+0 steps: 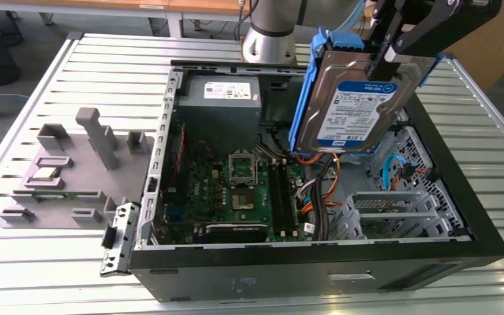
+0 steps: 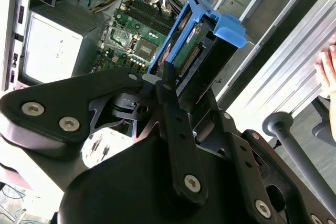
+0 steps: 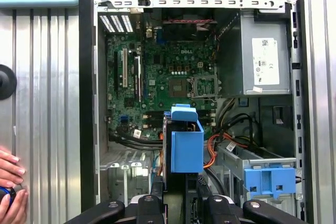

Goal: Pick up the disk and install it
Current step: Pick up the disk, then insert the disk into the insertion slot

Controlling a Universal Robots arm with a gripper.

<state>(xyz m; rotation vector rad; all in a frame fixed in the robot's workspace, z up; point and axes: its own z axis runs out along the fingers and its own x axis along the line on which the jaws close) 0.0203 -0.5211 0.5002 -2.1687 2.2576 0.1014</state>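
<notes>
The disk (image 1: 354, 110) was clamped at its upper edge by the gripper (image 1: 392, 60), suspended clear above the open computer case (image 1: 322, 279).

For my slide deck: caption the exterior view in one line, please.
The gripper holds the disk on edge above the open computer case.

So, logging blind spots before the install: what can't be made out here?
Exterior view: the silver metal hard drive in its blue plastic bracket hides part of the black computer case behind it; the black gripper is cut by the top edge.
First wrist view: the drive is end-on, label hidden.
</notes>
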